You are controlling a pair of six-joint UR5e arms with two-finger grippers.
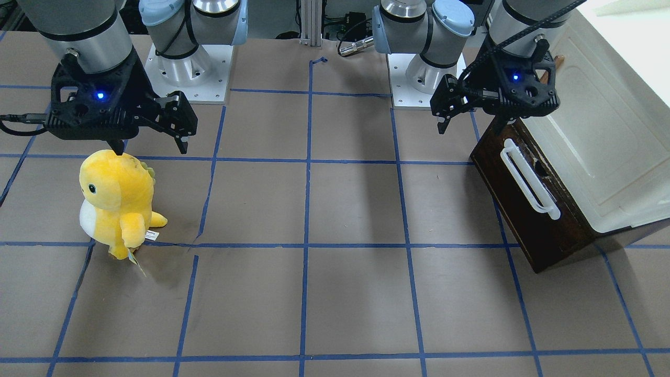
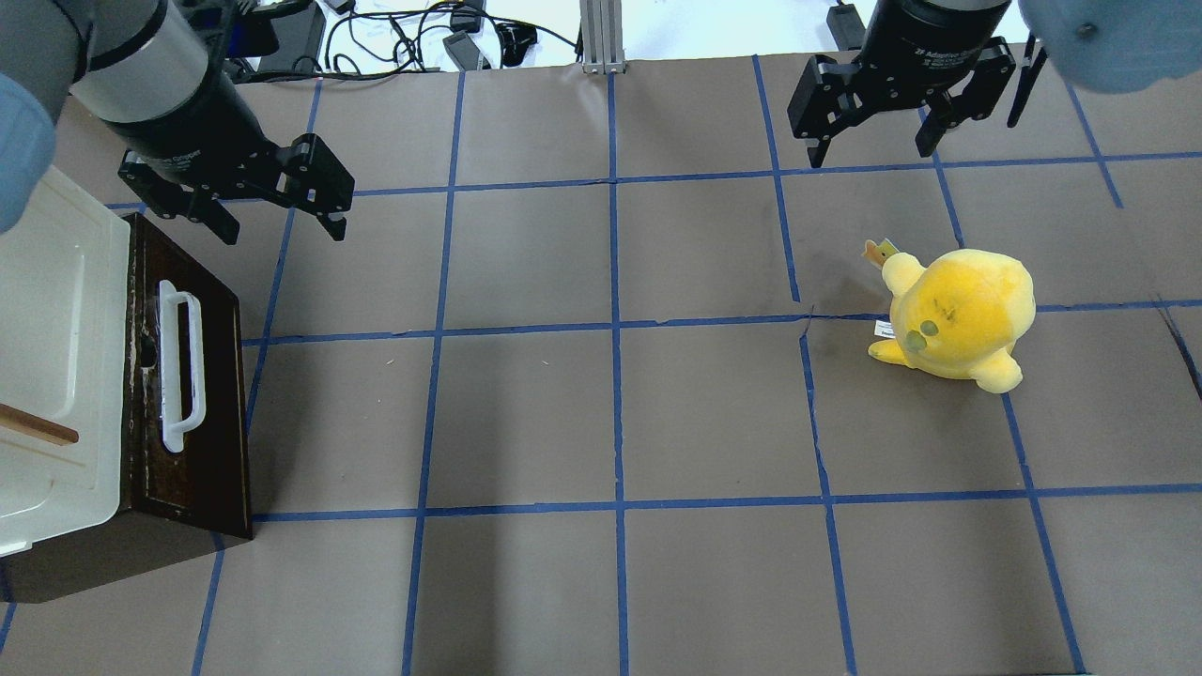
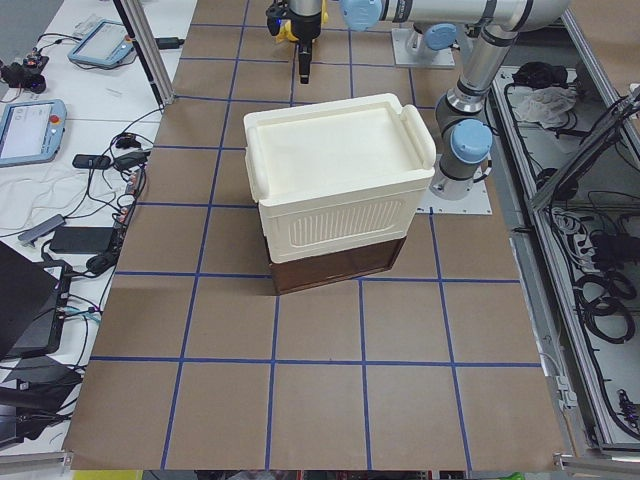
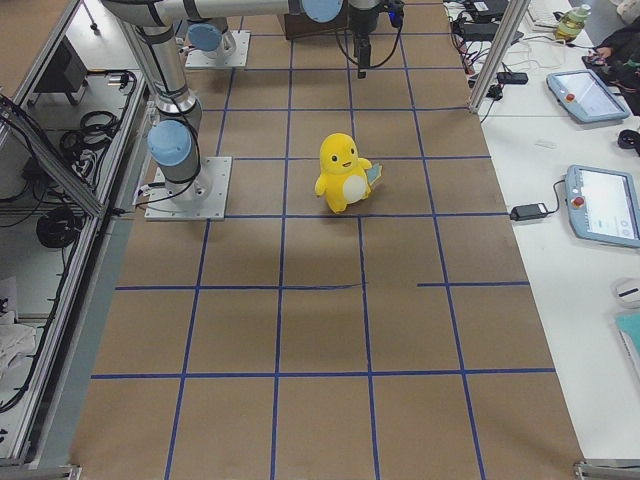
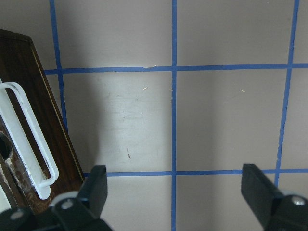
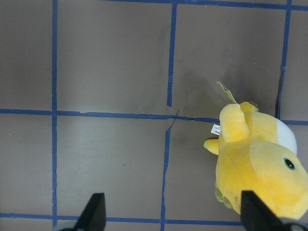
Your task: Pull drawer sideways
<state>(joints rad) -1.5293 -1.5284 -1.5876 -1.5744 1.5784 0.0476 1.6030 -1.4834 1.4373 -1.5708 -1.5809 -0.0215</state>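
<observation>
The drawer [image 2: 202, 422] has a dark brown front and a long white bar handle [image 2: 178, 368]. It sits flush under the cream-white cabinet [image 2: 47, 357] at the table's left end, and none of its pale inside shows. It also shows in the front view [image 1: 528, 220] and the left wrist view [image 5: 24, 91]. My left gripper [image 2: 280, 221] is open and empty. It hangs above the table just beyond the drawer's far corner, apart from the handle [image 5: 29, 130]. My right gripper [image 2: 871, 150] is open and empty, far from the drawer.
A yellow plush toy [image 2: 958, 314] stands on the table's right half, just short of the right gripper [image 6: 173, 214]. A wooden stick [image 2: 38, 427] lies on the cabinet's top. Brown paper with blue tape lines covers the table. Cables lie beyond the far edge.
</observation>
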